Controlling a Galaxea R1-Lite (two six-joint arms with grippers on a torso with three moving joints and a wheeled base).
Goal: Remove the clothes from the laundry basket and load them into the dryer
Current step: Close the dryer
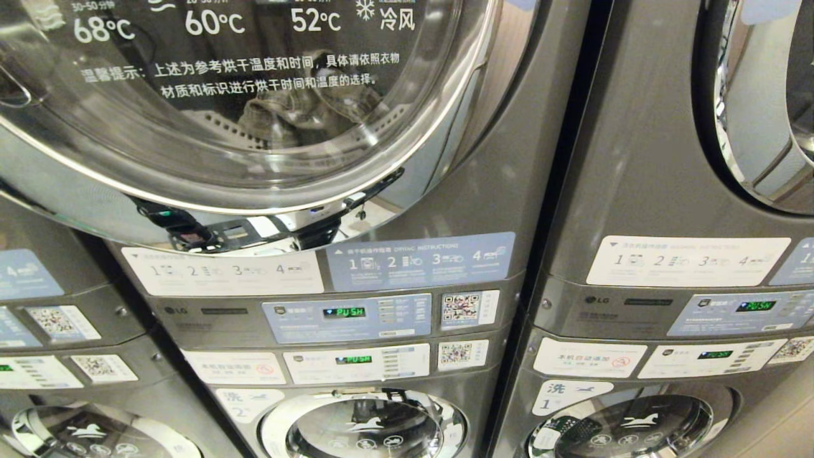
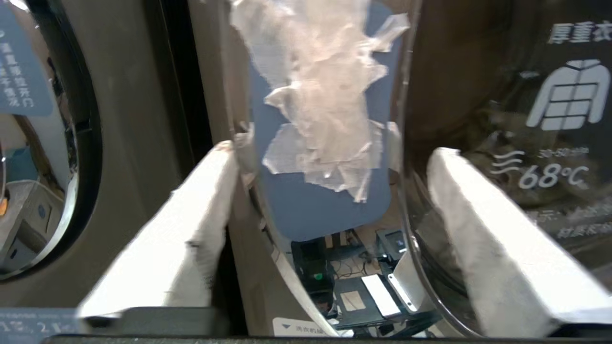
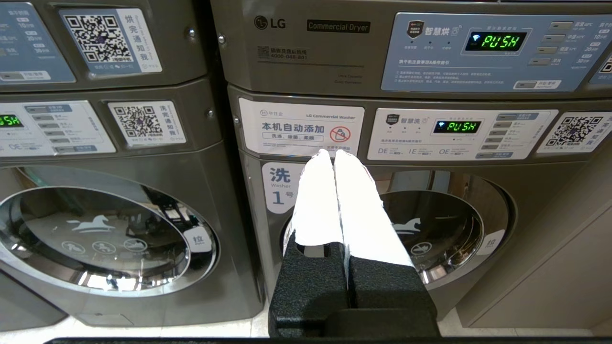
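Two pincers: your left pincer (image 2: pixel 330 200) is spread wide at the dryer door (image 1: pixel 241 108) rim near nine o'clock, right pincer (image 3: pixel 334 191) pinched shut; pull next.

Bright, even indoor light on my head view, and the chrome ring of the dryer door (image 1: pixel 445 137) throws back strong glare plus a warped reflection of my own frame along its lower curve. White printing on the glass reads crisp; the clothes (image 1: pixel 286 114) behind it sit dim and soft. Green displays glow clearly. My left wrist view is smeared: the white fingers (image 2: pixel 191 239) are fuzzy at the edges and the crinkled tape patch (image 2: pixel 325 110) washes out pale. My right wrist view is sharp, though my white fingertips (image 3: pixel 356 210) are blown out, nearly featureless, and the washer windows carry soft reflections.
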